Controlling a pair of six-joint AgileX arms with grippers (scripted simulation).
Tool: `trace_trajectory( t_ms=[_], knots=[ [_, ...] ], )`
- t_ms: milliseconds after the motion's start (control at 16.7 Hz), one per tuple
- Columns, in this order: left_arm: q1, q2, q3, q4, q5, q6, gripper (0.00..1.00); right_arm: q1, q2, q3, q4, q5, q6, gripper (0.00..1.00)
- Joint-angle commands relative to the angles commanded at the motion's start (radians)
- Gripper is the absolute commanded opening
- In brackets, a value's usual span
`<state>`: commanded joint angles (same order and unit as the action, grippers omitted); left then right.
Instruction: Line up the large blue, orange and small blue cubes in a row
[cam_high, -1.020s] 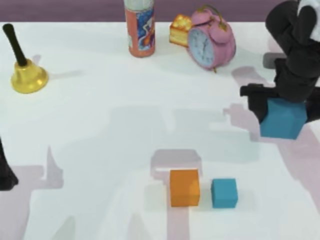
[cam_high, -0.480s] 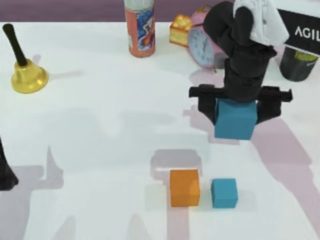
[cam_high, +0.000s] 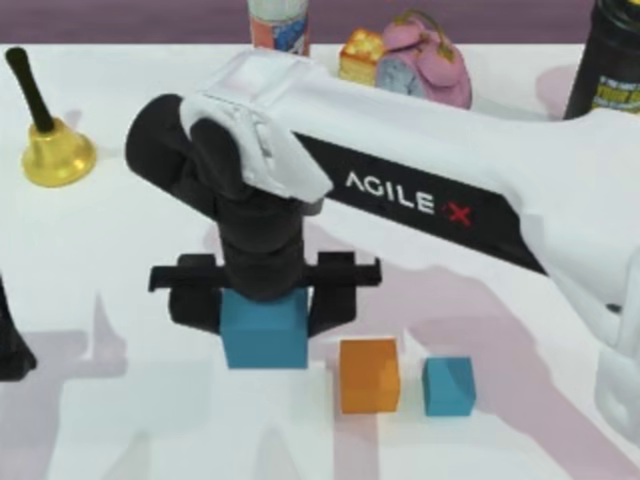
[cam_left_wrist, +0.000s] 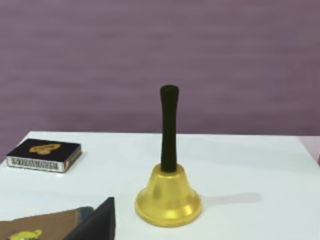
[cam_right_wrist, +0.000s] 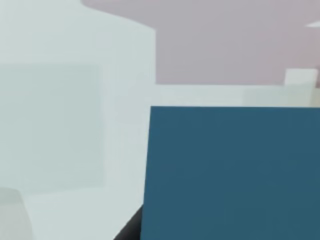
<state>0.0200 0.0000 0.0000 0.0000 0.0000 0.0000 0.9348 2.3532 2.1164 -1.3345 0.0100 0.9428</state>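
My right gripper reaches across the table and is shut on the large blue cube, with a black finger on each side of it. The cube sits just left of the orange cube, a small gap between them. The small blue cube stands right of the orange one. In the right wrist view the large blue cube fills the lower right of the picture. My left arm is parked at the table's left edge.
A gold bell with a black handle stands at the far left. At the back are a can, a cake-slice toy, a pink alarm clock and a dark can. The left wrist view shows the gold bell and a small box.
My right arm has swept from the right side across to the left, carrying the large blue cube down beside the orange cube. The other two cubes have not moved.
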Motion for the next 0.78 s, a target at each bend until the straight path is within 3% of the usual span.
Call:
trace_trajectory(
  t_ms=[180, 480, 780],
  knots=[
    [0.0, 0.0, 0.0, 0.0, 0.0, 0.0, 1.0, 0.058, 0.023, 0.053, -0.022, 0.001, 0.054, 0.0],
    [0.0, 0.0, 0.0, 0.0, 0.0, 0.0, 1.0, 0.055, 0.018, 0.048, -0.016, 0.0, 0.054, 0.0],
    [0.0, 0.0, 0.0, 0.0, 0.0, 0.0, 1.0, 0.054, 0.043, -0.078, 0.138, 0.001, 0.057, 0.0]
  ],
)
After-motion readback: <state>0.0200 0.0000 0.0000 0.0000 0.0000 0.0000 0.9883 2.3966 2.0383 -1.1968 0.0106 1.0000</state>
